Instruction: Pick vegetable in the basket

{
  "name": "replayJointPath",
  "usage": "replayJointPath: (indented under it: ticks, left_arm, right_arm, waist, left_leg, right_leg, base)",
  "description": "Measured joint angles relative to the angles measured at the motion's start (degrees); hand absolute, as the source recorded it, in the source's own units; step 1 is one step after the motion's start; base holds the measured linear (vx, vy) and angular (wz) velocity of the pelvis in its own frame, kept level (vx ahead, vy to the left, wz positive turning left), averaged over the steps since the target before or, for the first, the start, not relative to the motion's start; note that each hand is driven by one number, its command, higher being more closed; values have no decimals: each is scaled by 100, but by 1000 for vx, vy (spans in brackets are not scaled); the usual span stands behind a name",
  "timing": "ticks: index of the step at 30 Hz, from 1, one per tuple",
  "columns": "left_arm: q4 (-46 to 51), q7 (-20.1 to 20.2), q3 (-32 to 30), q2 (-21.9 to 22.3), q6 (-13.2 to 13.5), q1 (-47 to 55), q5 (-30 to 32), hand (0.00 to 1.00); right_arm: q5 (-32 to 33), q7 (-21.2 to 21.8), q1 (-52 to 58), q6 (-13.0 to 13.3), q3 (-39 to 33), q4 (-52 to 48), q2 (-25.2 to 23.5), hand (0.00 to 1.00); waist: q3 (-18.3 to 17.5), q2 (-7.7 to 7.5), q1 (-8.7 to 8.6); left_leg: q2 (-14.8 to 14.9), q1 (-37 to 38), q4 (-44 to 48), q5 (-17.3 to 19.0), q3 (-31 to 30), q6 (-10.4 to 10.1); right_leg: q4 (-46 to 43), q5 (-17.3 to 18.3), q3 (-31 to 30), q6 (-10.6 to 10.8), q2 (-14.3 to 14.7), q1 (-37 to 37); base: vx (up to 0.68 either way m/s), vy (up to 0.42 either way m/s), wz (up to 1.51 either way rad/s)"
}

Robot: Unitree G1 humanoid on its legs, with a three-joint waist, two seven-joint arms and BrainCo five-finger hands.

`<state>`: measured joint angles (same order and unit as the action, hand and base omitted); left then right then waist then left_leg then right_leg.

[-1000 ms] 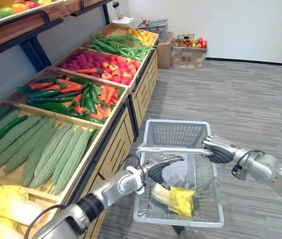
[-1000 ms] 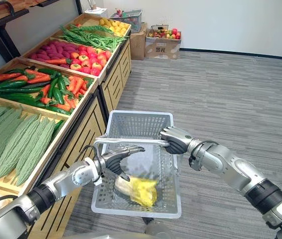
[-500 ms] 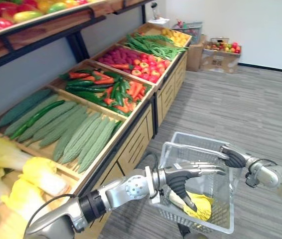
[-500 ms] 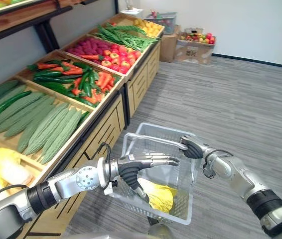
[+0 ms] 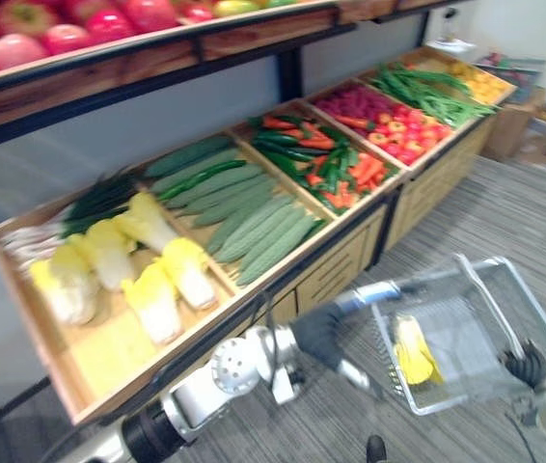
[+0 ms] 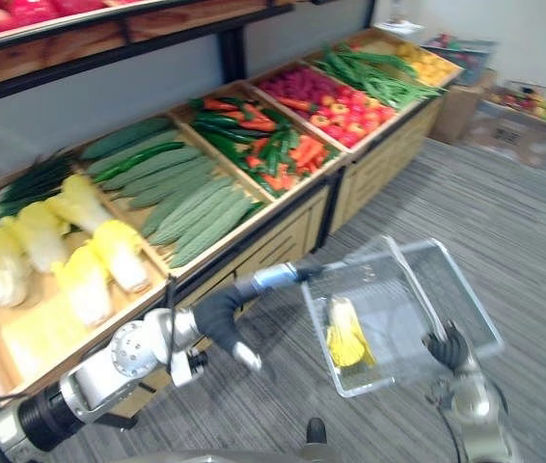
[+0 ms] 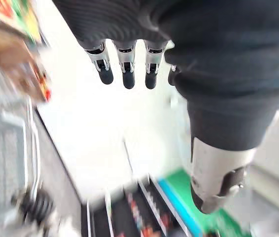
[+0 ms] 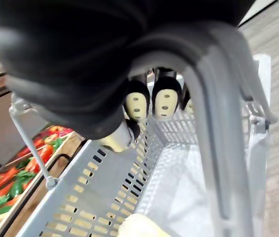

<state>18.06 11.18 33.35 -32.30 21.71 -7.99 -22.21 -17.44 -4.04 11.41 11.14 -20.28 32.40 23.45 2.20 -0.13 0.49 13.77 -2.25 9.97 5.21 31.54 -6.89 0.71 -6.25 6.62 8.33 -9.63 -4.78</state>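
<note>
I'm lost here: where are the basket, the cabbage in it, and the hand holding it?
basket [image 6: 394, 313], right eye view, bare mesh floor.
cabbage [image 6: 346, 335], right eye view, its yellow leaves.
right hand [image 6: 447, 347], right eye view, dark fingers curled round the handle.

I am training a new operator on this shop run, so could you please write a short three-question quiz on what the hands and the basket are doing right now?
1. True or false: the left hand holds a carrot.
2. What lies in the basket? A) a red pepper B) a yellow-leafed cabbage C) a cucumber
3. The right hand has its fingers curled round what?
Key: 1. False: its fingers are straight and hold nothing. 2. B. 3. The basket's handle.
</note>
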Motion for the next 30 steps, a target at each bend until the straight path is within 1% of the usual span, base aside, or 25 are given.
replayJointPath:
  ticks: [1, 2, 3, 4, 5, 6, 7, 8, 9, 10, 11, 12, 14, 15, 18, 19, 20, 22, 24, 26, 27, 29, 30]
  left_arm:
    - [-2, -88, -518, 190, -50, 376, -44, 0]
    - [-8, -142, -750, 291, -87, 520, -140, 0]
    - [-114, -249, -1320, 588, -126, 871, -361, 0]
    - [-187, -306, -1551, 716, -140, 1007, -419, 0]
    - [-423, -467, -2014, 955, -198, 1232, -421, 0]
    - [-758, -621, -2423, 1184, -263, 1378, -416, 0]
    - [-912, -698, -2652, 1300, -308, 1461, -415, 0]
    - [-1227, -875, -3096, 1561, -366, 1578, -391, 0]
    - [-1367, -968, -3333, 1716, -378, 1615, -359, 0]
    - [-1613, -1259, -3808, 2032, -432, 1640, -128, 0]
    - [-1834, -1533, -4226, 2285, -456, 1646, 97, 0]
    - [-1945, -1668, -4398, 2370, -469, 1662, 167, 0]
    - [-2512, -2238, -4983, 2588, -607, 1668, 742, 0]
    - [-2685, -2365, -5121, 2621, -632, 1666, 853, 0]
    - [-3758, -3060, -5846, 2749, -832, 1661, 1421, 0]
    - [-3941, -3142, -5948, 2759, -850, 1668, 1454, 0]
    - [-4332, -3298, -6135, 2763, -866, 1690, 1466, 0]
    - [-4855, -3394, -6391, 2762, -909, 1694, 1696, 0]
    - [-5800, -3465, -6680, 2768, -981, 1700, 1870, 0]
    - [-6283, -3457, -6803, 2770, -1018, 1712, 1899, 0]
    - [-6784, -3438, -6966, 2781, -1087, 1741, 1901, 0]
    - [-7166, -3419, -7058, 2784, -1131, 1772, 1938, 0]
    - [-7392, -3339, -7099, 2795, -1205, 1856, 2199, 0]
  right_arm:
    - [15, -74, 75, -35, -168, 373, -208, 100]
    - [36, -89, 99, -58, -244, 557, -298, 100]
    - [61, -99, 89, -83, -412, 1069, -495, 100]
    - [61, -107, 71, -92, -469, 1292, -554, 100]
    - [61, -109, -13, -134, -579, 1739, -633, 100]
    - [61, -106, -34, -204, -641, 2135, -679, 100]
    - [62, -106, -40, -244, -650, 2296, -698, 100]
    - [185, -109, -63, -292, -784, 2520, -764, 100]
    - [255, -129, -63, -310, -925, 2589, -825, 100]
    - [318, -159, -56, -333, -1107, 2764, -910, 100]
    - [444, -181, -36, -335, -1145, 2866, -967, 100]
    - [456, -194, -25, -336, -1177, 2915, -996, 100]
    - [456, -201, 25, -337, -1214, 2931, -1129, 100]
    - [456, -202, 9, -336, -1215, 2930, -1152, 100]
    - [459, -271, -41, -325, -1143, 2882, -1367, 100]
    - [467, -291, -44, -324, -1110, 2868, -1411, 100]
    - [499, -301, -49, -310, -1056, 2850, -1508, 100]
    - [505, -303, -55, -290, -1012, 2838, -1618, 100]
    - [510, -311, -55, -290, -1014, 2834, -1726, 100]
    - [511, -317, -67, -289, -1019, 2865, -1730, 100]
    - [512, -337, -94, -290, -1029, 2927, -1730, 100]
    - [514, -348, -119, -291, -1029, 2956, -1730, 100]
    - [511, -377, -161, -289, -1028, 3007, -1730, 100]
  waist:
    - [-38, -58, -8]
    - [-38, -84, 10]
    - [-35, -166, 93]
    - [-39, -189, 133]
    - [-42, -206, 126]
    - [-47, -226, 143]
    - [-49, -222, 143]
    - [-53, -223, 142]
    - [-53, -223, 135]
    - [-60, -227, 134]
    - [-80, -209, 131]
    - [-93, -193, 122]
    - [-124, -248, 111]
    - [-132, -259, 110]
    - [-197, -310, 117]
    - [-213, -309, 120]
    - [-261, -313, 122]
    - [-299, -306, 120]
    - [-334, -285, 113]
    - [-342, -273, 100]
    - [-342, -273, 94]
    - [-342, -273, 85]
    - [-342, -274, 68]
  left_leg:
    - [-109, -45, -93, -36, -238, 38]
    - [-151, -66, -132, -67, -319, 55]
    - [-284, -66, -323, -182, -498, 75]
    - [-338, -65, -401, -234, -561, 80]
    - [-442, -73, -513, -297, -746, 129]
    - [-533, -80, -621, -352, -902, 129]
    - [-569, -80, -667, -374, -956, 143]
    - [-660, -83, -782, -414, -1103, 154]
    - [-708, -96, -806, -429, -1195, 157]
    - [-769, -151, -863, -482, -1346, 193]
    - [-830, -175, -927, -539, -1423, 244]
    - [-854, -170, -965, -579, -1465, 290]
    - [-885, -152, -1016, -622, -1600, 336]
    - [-889, -143, -1029, -625, -1622, 339]
    - [-910, 40, -1207, -676, -1651, 337]
    - [-913, 68, -1228, -677, -1652, 337]
    - [-926, 112, -1293, -688, -1652, 330]
    - [-934, 155, -1380, -713, -1656, 329]
    - [-955, 163, -1501, -749, -1695, 287]
    - [-961, 167, -1538, -764, -1710, 278]
    - [-963, 166, -1538, -762, -1711, 275]
    - [-964, 165, -1538, -759, -1710, 271]
    - [-964, 167, -1538, -756, -1704, 268]
  right_leg:
    - [4, 74, 211, 12, -76, 48]
    - [10, 96, 295, 8, -105, 80]
    - [32, 122, 431, -13, -174, 127]
    - [43, 127, 480, -14, -187, 138]
    - [107, 131, 618, -10, -234, 215]
    - [149, 134, 730, -7, -280, 258]
    - [171, 140, 783, 2, -301, 289]
    - [226, 139, 883, 3, -344, 325]
    - [233, 140, 927, 3, -363, 329]
    - [253, 143, 1021, 8, -386, 329]
    - [281, 141, 1095, 10, -401, 338]
    - [289, 136, 1134, 16, -403, 357]
    - [319, 128, 1261, 29, -401, 442]
    - [323, 133, 1290, 23, -399, 465]
    - [338, 162, 1363, -19, -394, 606]
    - [337, 179, 1374, -31, -395, 626]
    - [333, 209, 1384, -15, -403, 643]
    - [332, 248, 1400, -24, -404, 660]
    - [331, 283, 1457, -7, -412, 649]
    - [341, 284, 1473, -5, -412, 647]
    - [357, 285, 1474, -4, -410, 651]
    - [367, 285, 1472, -3, -408, 651]
    - [380, 284, 1466, -2, -402, 654]
  base:
    - [27, 31, 74]
    - [38, 28, 85]
    - [47, 21, 54]
    - [18, 21, 64]
    - [12, 23, 59]
    - [18, 29, 59]
    - [34, 39, 49]
    - [31, 25, 34]
    - [49, 32, 41]
    - [56, 28, 38]
    - [68, 32, 35]
    - [76, 20, 35]
    - [66, 2, 26]
    - [56, -7, 16]
    - [40, -6, 7]
    - [24, -4, 4]
    - [0, 0, 0]
    - [4, -4, 3]
    - [2, -9, 11]
    - [1, -3, 3]
    - [0, 0, 0]
    - [0, 0, 0]
    - [0, 0, 0]
